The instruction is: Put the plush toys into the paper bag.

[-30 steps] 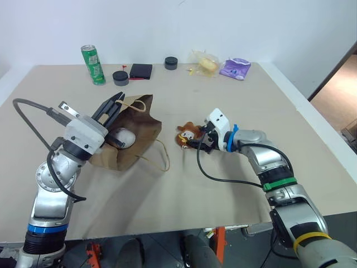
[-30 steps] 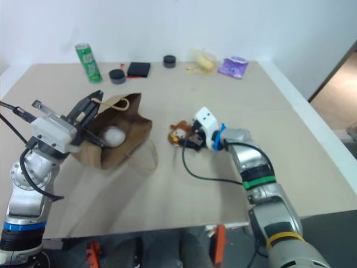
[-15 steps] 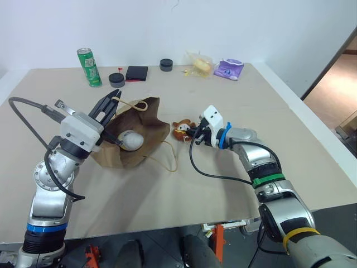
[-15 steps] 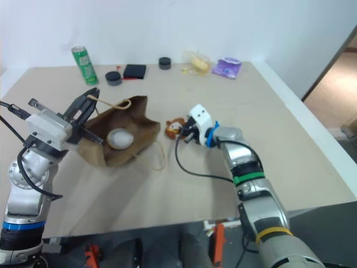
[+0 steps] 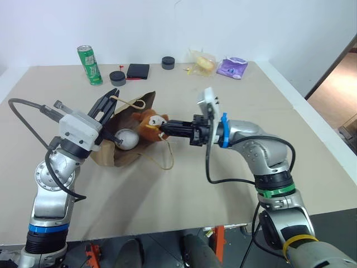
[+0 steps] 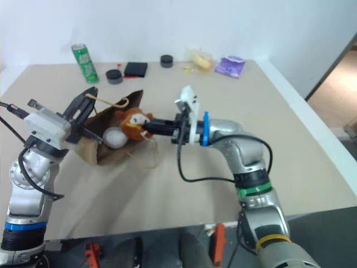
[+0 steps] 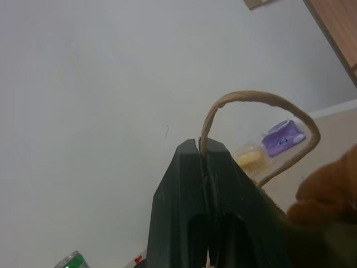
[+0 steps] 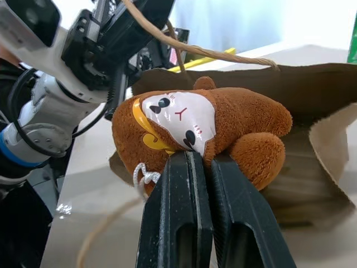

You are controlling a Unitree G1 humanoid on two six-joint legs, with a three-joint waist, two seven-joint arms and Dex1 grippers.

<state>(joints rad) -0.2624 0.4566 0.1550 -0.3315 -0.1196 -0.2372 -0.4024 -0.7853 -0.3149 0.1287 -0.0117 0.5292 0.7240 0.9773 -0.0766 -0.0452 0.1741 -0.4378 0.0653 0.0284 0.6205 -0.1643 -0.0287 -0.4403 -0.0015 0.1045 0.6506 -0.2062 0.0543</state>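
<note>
While the left gripper (image 5: 113, 100) is pinching one handle of the single paper bag (image 5: 134, 146) with its jaws together, the right gripper (image 5: 165, 128) is clamping the brown plush toy (image 5: 149, 124) at the bag's mouth. The second toy (the white egg-shaped one (image 5: 126, 138)) is lying inside. One green can (image 5: 90, 65) is standing on the counter (image 5: 223, 100); its label is unreadable.

The right gripper (image 5: 165, 128) now clamps the brown bear toy (image 5: 149, 124), lifted off the tabletop (image 5: 223, 184) to the paper bag (image 5: 131, 149) mouth.
</note>
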